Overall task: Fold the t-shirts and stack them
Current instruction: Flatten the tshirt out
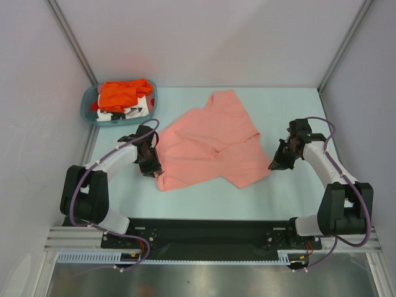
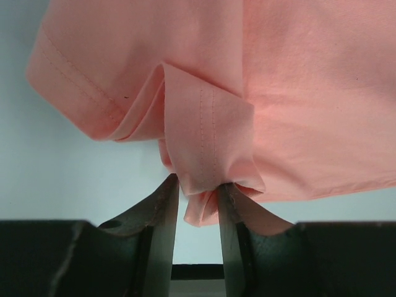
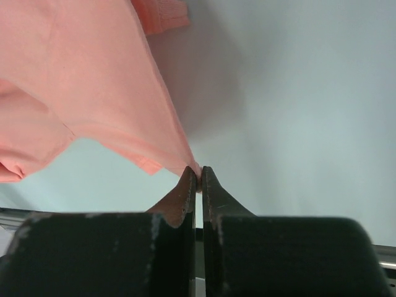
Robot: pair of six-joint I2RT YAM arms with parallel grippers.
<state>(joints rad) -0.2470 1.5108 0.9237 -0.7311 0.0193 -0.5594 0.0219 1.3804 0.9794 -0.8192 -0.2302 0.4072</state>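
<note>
Bright, even light; soft shadows

Teal plastic basket [image 1: 85, 112] at far-left corner, pale blue-green table [image 1: 204, 198], grey enclosure walls [image 1: 204, 37]

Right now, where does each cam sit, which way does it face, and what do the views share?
Top external: fixed above and behind, looking down at the table; left arm and right arm whole, bases at the bottom; salmon-pink t-shirt mid-table, teal basket far left.
Left wrist: on the left wrist, looking along the left gripper; jaws apart, a shirt fold between them.
Right wrist: on the right wrist, looking along the right gripper, shut on the shirt's edge.
Shared: the shirt shows in all three.
</note>
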